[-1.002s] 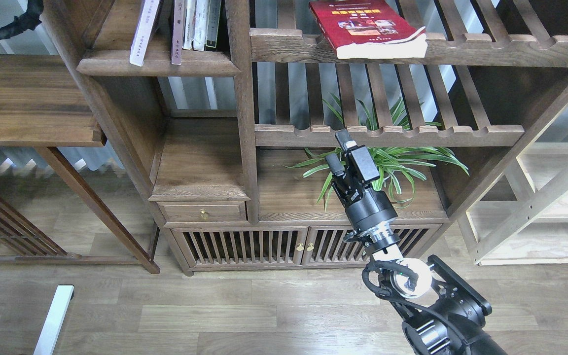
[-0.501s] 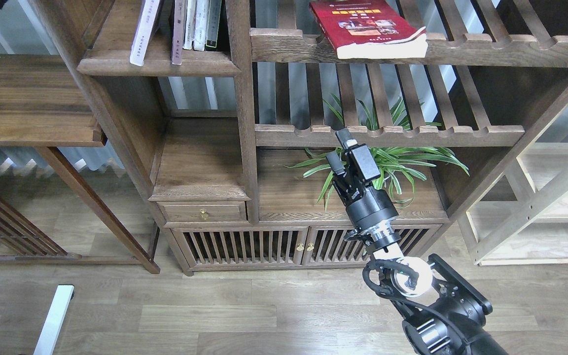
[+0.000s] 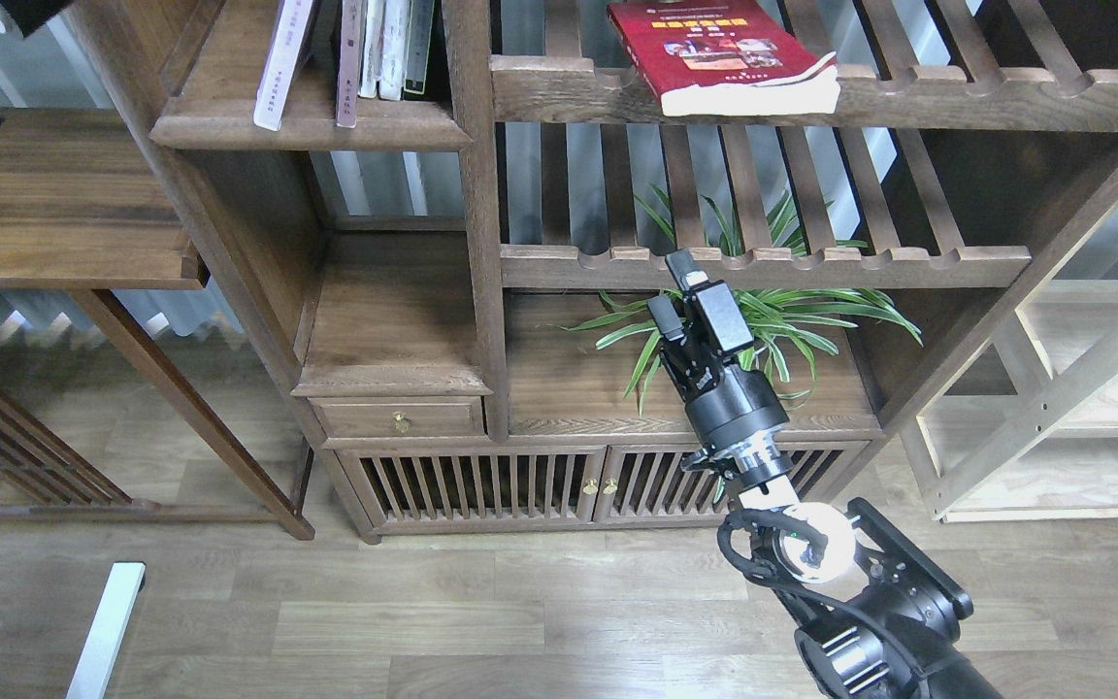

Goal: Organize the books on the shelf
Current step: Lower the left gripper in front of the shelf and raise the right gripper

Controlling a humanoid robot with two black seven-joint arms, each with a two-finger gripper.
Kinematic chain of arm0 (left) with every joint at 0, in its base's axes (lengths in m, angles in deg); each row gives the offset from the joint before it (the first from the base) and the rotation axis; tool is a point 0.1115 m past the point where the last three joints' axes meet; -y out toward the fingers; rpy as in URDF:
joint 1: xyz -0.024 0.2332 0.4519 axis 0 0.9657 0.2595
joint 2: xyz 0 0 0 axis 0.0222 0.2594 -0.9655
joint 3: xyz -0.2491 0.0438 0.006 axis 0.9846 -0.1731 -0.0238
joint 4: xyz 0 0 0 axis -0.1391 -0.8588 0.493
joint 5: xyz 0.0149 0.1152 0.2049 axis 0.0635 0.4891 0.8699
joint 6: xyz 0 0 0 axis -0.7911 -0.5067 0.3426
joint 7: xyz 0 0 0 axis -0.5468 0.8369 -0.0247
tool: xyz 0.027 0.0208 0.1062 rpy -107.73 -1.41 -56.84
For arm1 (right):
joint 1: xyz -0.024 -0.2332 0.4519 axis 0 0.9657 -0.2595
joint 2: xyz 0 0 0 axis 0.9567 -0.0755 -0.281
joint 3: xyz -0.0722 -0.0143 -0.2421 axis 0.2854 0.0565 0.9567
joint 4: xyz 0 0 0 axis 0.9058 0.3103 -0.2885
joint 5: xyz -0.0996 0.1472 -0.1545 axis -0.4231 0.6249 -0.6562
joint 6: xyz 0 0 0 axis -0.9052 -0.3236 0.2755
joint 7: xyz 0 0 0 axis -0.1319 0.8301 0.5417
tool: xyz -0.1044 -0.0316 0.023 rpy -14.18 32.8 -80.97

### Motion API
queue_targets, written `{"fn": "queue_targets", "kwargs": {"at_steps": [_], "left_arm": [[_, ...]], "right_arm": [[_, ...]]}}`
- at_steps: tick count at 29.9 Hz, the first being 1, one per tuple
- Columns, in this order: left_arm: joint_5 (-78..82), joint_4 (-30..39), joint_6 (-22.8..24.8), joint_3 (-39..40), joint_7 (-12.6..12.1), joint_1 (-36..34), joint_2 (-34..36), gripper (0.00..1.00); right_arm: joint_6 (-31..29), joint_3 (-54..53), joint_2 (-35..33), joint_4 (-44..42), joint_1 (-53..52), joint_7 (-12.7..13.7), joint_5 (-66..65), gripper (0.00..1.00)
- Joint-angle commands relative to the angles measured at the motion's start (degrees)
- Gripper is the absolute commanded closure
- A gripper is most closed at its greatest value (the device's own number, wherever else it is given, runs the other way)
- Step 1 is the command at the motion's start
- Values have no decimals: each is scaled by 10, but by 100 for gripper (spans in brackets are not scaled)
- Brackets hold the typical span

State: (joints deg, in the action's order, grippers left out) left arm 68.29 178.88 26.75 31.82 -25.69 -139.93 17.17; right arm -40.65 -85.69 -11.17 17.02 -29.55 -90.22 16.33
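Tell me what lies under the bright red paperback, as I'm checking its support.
The bright red paperback lies flat on a dark slatted wooden rack, its corner overhanging the scalloped front rail. The slats beneath are covered.

Nothing here is showing lettering sharp enough to read. The red book (image 3: 722,53), lying flat on the upper slatted rack (image 3: 908,97), is carrying a yellow title line across its cover above small photos, but the characters are blurring into a band. The upright books (image 3: 355,53) standing on the solid brown shelf (image 3: 312,124) are showing dark print running down their pale spines, too small to make out. No label, brand or number is standing out anywhere else.
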Motion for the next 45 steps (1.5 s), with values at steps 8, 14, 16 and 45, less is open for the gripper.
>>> {"fn": "queue_targets", "kwargs": {"at_steps": [8, 14, 16, 45], "left_arm": [[-32, 79, 48, 34, 0, 125, -7, 1], [-34, 75, 140, 53, 0, 204, -22, 1], [-34, 74, 147, 61, 0, 221, -39, 1], [-43, -33, 219, 74, 0, 389, -168, 1]], "right_arm": [[0, -1, 0, -1, 17, 1, -9, 1], [0, -3, 0, -1, 24, 1, -13, 1], [0, -3, 0, -1, 24, 1, -13, 1], [0, -21, -59, 40, -10, 2, -25, 1]]}}
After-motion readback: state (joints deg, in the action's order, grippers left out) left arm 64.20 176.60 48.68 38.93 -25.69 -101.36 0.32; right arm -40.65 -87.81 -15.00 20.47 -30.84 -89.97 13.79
